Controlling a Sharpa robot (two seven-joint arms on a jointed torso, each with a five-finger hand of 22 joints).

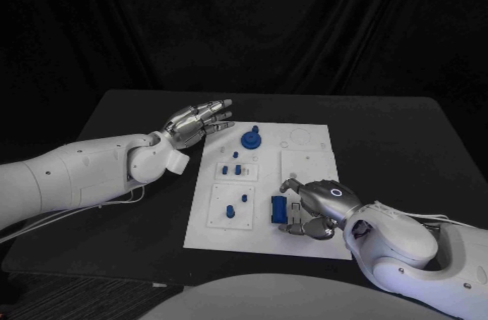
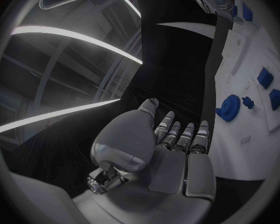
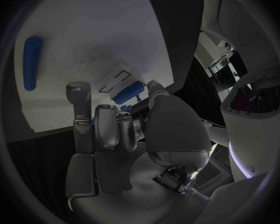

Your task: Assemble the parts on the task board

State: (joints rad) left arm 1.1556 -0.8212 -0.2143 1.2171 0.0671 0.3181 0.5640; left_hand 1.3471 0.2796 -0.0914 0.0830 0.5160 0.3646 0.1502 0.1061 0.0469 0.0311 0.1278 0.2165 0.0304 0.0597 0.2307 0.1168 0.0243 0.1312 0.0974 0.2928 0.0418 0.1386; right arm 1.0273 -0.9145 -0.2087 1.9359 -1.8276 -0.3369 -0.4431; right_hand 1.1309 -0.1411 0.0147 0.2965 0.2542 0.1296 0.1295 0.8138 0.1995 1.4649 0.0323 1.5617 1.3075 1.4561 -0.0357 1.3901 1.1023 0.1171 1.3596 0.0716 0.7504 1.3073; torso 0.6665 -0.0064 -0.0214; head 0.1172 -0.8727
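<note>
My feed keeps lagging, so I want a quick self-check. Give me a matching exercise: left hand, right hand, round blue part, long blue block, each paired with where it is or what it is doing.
Things:
1. left hand
2. right hand
3. round blue part
4. long blue block

Places or states:
A. at the far end of the task board
B. on the board beside the right hand's fingers
C. open, off the board's far left corner
D. over the board's near right part, fingers curled

Pairs: 1-C, 2-D, 3-A, 4-B

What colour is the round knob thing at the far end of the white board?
Blue. The round blue plastic knob on the flat white task board shows best in the left wrist view.
</note>
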